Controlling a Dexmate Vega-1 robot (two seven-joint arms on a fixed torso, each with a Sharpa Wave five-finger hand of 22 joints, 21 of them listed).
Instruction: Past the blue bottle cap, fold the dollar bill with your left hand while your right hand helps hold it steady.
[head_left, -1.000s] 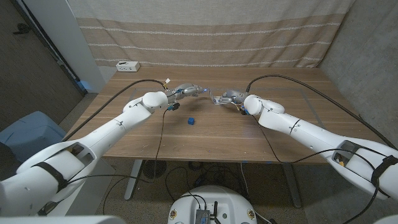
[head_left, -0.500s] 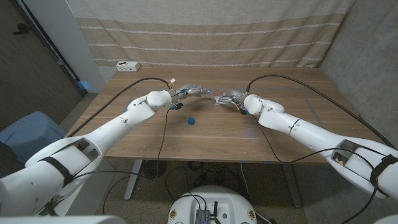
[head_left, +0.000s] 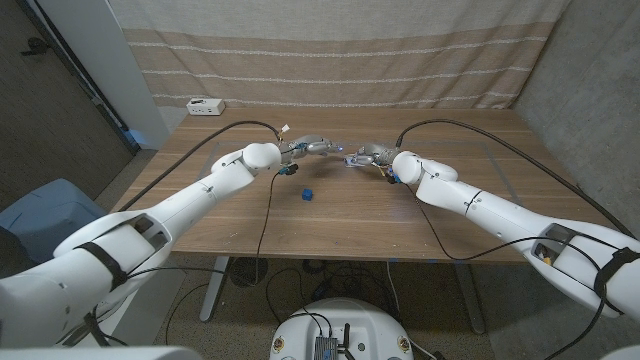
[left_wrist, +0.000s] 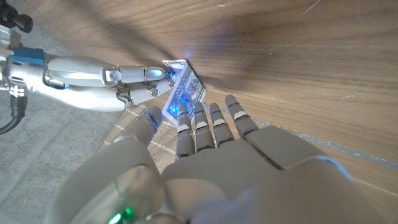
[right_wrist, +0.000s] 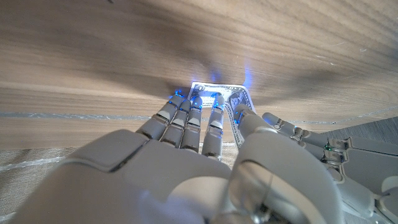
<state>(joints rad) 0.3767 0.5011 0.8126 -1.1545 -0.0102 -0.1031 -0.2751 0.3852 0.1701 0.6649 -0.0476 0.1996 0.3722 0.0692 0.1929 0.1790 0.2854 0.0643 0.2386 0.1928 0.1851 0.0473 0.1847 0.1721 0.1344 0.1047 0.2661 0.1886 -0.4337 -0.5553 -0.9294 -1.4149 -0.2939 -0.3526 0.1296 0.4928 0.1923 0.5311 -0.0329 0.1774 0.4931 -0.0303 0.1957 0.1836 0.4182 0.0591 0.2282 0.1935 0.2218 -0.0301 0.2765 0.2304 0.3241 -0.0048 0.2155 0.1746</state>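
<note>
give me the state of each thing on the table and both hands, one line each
dollar bill: on the table between the two hands, one side lifted and bent over, fold not finished
left hand: fingers reach out to the bill's raised side
right hand: fingertips press on the bill
blue bottle cap: on the table nearer the robot than the hands, untouched
white power strip: lying at the table's far left corner
</note>
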